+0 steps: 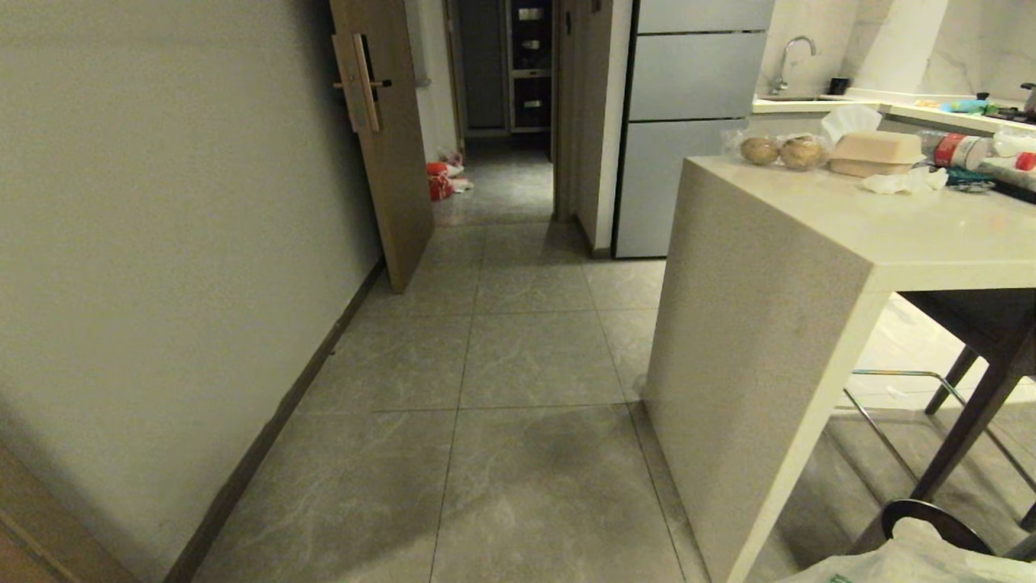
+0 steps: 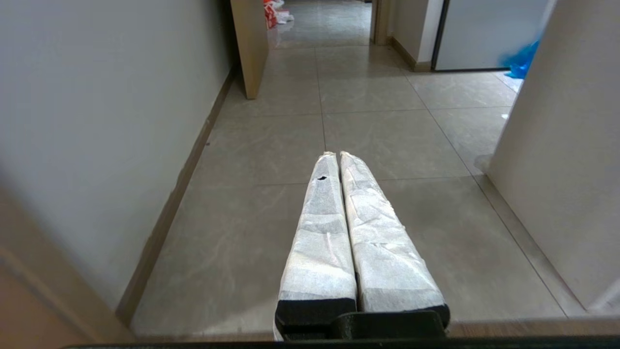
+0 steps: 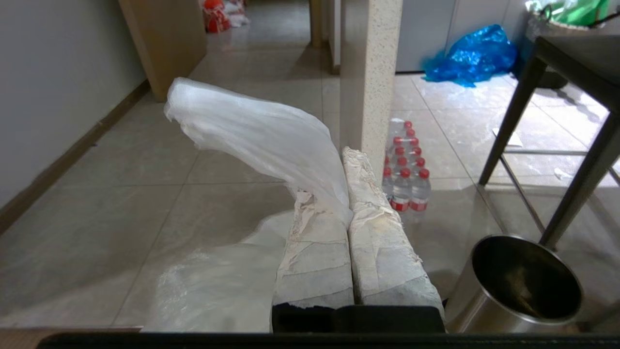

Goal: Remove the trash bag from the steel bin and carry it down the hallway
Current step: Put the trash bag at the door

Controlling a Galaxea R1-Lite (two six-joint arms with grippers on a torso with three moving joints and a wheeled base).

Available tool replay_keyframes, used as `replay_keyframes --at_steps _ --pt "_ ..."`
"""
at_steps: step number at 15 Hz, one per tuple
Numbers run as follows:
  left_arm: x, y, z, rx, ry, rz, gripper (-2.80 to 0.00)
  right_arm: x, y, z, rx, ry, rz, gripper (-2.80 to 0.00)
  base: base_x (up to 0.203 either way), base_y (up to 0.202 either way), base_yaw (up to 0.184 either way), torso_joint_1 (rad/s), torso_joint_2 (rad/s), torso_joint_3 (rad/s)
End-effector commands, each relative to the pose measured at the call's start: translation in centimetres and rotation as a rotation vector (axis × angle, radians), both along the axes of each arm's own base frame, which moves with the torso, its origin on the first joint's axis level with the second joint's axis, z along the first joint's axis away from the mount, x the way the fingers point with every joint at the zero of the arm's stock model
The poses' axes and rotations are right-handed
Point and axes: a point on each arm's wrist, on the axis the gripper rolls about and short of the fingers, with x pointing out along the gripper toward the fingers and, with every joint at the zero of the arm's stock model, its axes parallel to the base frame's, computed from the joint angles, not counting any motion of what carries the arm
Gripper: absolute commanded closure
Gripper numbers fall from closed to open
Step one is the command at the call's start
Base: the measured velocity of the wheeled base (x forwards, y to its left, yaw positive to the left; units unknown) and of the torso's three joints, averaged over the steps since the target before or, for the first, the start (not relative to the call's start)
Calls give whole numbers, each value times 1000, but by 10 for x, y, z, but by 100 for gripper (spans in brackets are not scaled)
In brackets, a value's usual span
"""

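My right gripper [image 3: 339,167] is shut on the trash bag [image 3: 252,131], a thin translucent white film that billows up past the fingers and sags below them toward the floor. The steel bin [image 3: 523,286] stands just beside that gripper, its dark inside showing no bag. In the head view only the bin's black rim [image 1: 943,517] and a fold of the bag [image 1: 906,559] show at the bottom right corner. My left gripper [image 2: 335,155] is shut with nothing in it, held level over the hallway [image 1: 518,356] tiles.
A pale stone counter [image 1: 777,324] stands on the right, a wall runs along the left. An open wooden door [image 1: 388,162] and a red bag [image 1: 439,180] lie farther down. Water bottles [image 3: 407,169], a blue bag [image 3: 467,55] and dark chair legs [image 3: 571,194] are beyond the counter.
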Motion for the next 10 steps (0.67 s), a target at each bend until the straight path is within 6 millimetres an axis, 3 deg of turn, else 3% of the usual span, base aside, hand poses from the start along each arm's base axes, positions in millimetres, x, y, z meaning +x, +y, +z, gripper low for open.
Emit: replay_keyframes --at_steps 1,10 --pt "0 0 0 -1 2 0 0 1 0 -3 0 13 1 0 191 0 2 2 2 -1" --pt "0 0 0 -1 3 0 0 1 0 -3 0 13 1 0 191 0 1 3 1 2"
